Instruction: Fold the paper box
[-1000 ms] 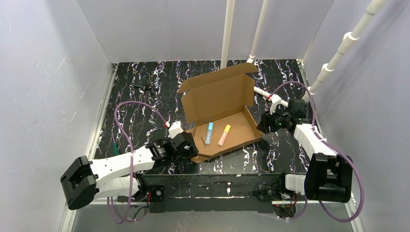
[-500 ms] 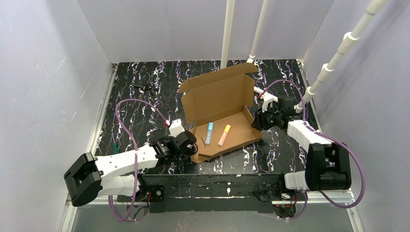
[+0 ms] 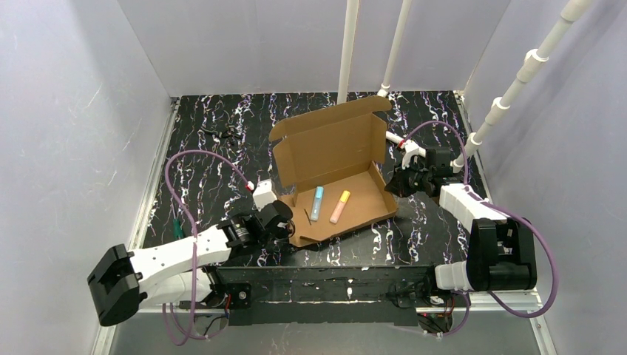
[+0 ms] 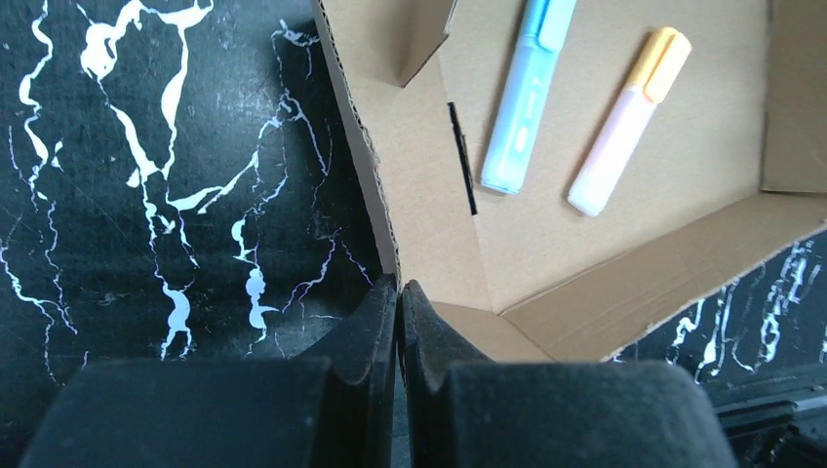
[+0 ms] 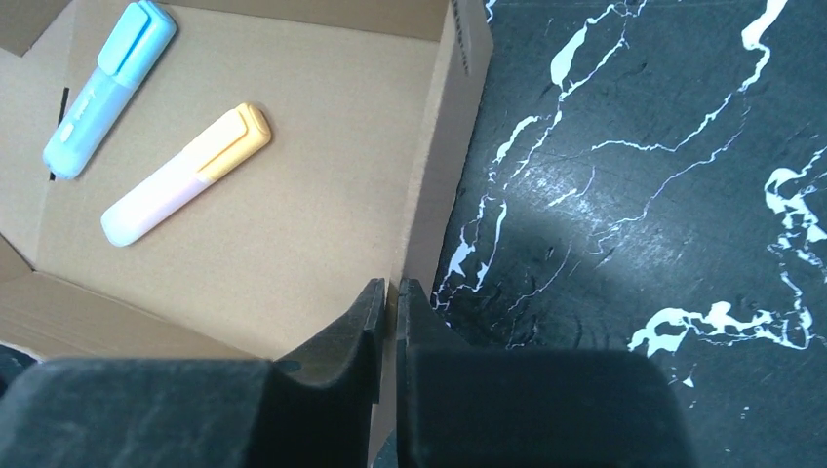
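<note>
Matt corrugated-cardboard paper box [image 3: 333, 155] — smooth marbled table [image 3: 214, 170]

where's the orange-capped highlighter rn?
Top view: orange-capped highlighter lies inside the open paper box, mid-table, just right of the blue highlighter.

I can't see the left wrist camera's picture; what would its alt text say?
The black left end effector, at the bottom edge, is shut on the side wall of an open brown paper box. Inside lie a blue highlighter and an orange-capped highlighter; a black white-veined table shows at left.
</note>
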Robot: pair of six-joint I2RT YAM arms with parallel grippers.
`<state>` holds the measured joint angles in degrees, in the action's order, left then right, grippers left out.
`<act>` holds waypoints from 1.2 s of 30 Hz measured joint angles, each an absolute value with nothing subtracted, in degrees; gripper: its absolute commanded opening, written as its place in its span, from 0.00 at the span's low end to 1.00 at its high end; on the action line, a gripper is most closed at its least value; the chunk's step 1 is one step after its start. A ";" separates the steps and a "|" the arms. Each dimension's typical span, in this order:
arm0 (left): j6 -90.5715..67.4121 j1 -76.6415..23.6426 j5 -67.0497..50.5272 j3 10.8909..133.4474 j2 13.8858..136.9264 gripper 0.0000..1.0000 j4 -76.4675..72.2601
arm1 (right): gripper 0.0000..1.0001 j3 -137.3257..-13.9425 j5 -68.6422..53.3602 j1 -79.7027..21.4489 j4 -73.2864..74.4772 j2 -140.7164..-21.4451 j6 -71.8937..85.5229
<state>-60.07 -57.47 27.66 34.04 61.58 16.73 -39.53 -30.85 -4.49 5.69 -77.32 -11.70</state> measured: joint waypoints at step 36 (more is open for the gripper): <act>-44.40 -57.08 21.10 47.92 74.56 0.00 8.14 | 0.23 -37.26 -38.68 -3.53 -2.55 -80.62 -3.38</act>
